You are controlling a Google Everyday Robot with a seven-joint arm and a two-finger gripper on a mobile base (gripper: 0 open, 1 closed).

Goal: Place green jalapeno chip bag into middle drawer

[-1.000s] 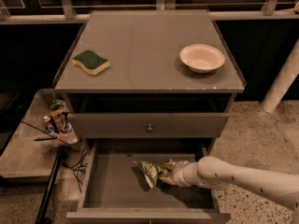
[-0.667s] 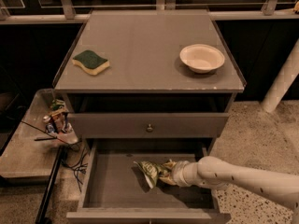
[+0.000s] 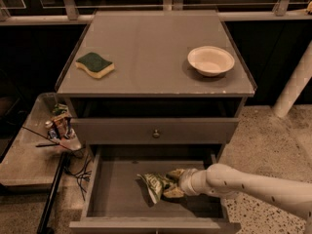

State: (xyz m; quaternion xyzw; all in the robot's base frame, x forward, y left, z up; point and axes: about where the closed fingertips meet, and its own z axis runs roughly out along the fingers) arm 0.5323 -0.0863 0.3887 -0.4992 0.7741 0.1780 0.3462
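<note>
Hardly anything has shifted since a second ago: the gripper (image 3: 171,184) remains low inside the middle drawer (image 3: 114,191), a little to the 3 o'clock side of the floor's centre. Its jaws are opening around the green jalapeno chip bag (image 3: 153,185), one above and one below the bag's right end. The bag sticks out toward 9 o'clock from the jaws, crumpled, with a dark shadow on the drawer floor under it. I cannot tell whether its lower edge touches the floor.

From the gripper, the white arm (image 3: 253,188) runs off toward 4 o'clock, passing over the drawer's right wall and out of the picture.

The middle drawer is pulled out. At 12 o'clock above it sits a shut drawer front (image 3: 195,129) with a small round knob (image 3: 156,133).

Higher still, the bench (image 3: 151,43) carries a green-and-yellow sponge (image 3: 95,65) at 10 o'clock and a white bowl (image 3: 210,60) at 2 o'clock, well apart.

At 9 o'clock from the cabinet a low side bench (image 3: 24,162) holds small clutter (image 3: 61,126), with dark cables (image 3: 78,172) hanging beside it. A white post (image 3: 294,84) leans at 3 o'clock.
</note>
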